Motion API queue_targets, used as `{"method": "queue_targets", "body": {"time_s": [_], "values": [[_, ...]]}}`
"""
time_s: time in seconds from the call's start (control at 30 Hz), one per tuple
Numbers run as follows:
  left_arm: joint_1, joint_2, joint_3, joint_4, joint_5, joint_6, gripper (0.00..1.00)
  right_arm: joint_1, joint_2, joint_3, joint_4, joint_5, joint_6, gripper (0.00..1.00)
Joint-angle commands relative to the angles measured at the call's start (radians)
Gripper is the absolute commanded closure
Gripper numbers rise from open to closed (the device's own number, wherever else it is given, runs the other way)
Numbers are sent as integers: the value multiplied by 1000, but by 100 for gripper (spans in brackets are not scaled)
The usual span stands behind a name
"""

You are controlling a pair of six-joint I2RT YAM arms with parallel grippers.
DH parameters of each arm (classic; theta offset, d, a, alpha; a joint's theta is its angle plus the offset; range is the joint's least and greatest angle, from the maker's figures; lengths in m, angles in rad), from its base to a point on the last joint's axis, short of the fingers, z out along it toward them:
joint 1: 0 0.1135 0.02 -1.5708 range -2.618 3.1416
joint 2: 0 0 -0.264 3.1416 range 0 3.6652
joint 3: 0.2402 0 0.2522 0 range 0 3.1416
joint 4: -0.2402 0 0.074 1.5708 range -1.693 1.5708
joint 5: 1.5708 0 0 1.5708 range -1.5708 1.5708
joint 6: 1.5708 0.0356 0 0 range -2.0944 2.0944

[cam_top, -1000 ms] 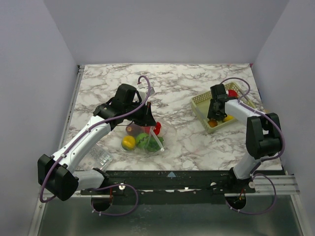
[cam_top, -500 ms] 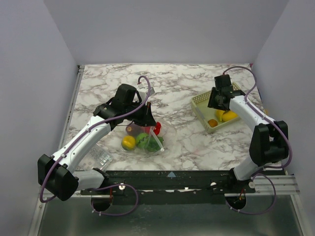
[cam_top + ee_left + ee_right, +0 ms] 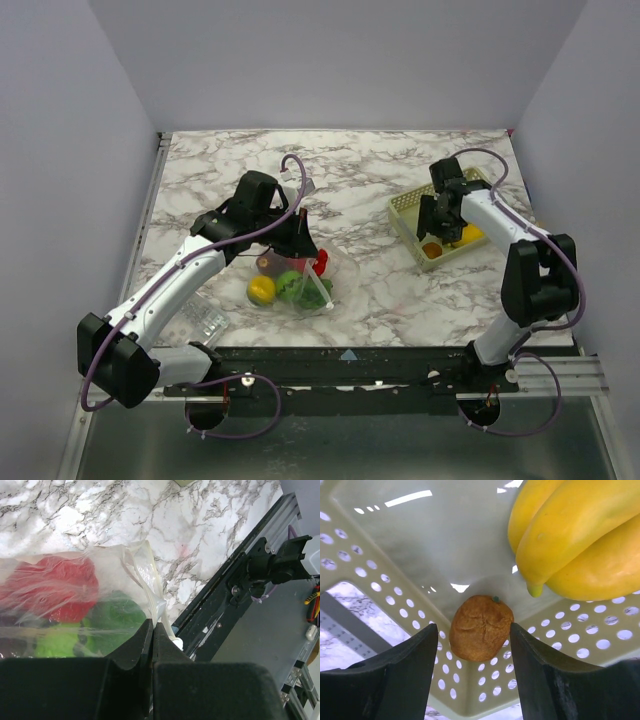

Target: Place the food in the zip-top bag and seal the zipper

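Note:
The clear zip-top bag [image 3: 297, 283] lies at the table's front centre with yellow, green and red food inside. My left gripper [image 3: 300, 240] is shut on the bag's upper rim. In the left wrist view the jaws [image 3: 152, 627] pinch the pale zipper strip [image 3: 150, 580], with red food [image 3: 55, 587] and green food [image 3: 117, 620] behind the plastic. My right gripper [image 3: 436, 232] is open inside the pale green basket [image 3: 403, 215]. Its fingers straddle a small orange toy fruit [image 3: 481, 627] without touching it. Yellow bananas [image 3: 575, 545] lie beside the orange.
A small crinkly clear packet [image 3: 205, 320] lies near the table's front left edge. The basket's perforated walls [image 3: 485, 690] close in around the right fingers. The black frame rail [image 3: 240, 590] runs just beyond the bag.
The right gripper lifted and swung toward the back of the basket, then came down again over the orange in the near corner. The left arm and bag have not moved.

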Motion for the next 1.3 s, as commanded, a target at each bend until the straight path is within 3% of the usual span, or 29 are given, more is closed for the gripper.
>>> {"method": "queue_targets", "body": {"time_s": [0.0,0.2,0.5,0.63,0.73,0.87,1.07,1.17,1.27], "values": [[-2,1,-6,25,28,-4,100,-4,55,31,-73,-49,-14,37],[-4,-1,-7,24,34,-4,100,-4,155,52,-72,-94,-19,39],[-6,-2,-4,25,41,-4,100,-4,213,61,-38,-34,-5,43],[-6,-2,-5,22,29,-1,100,-4,180,57,1,-13,14,56],[-6,-3,-7,27,37,-4,100,-4,125,57,23,12,31,77],[-7,11,-3,26,46,-7,100,-4,33,58,41,41,40,92],[-6,16,1,21,36,-3,100,-4,-131,41,104,106,32,100],[-5,11,1,19,28,-1,100,-2,-247,-30,202,-15,58,100],[-5,6,-1,24,31,-4,100,9,-411,-211,446,-305,181,100]]}}
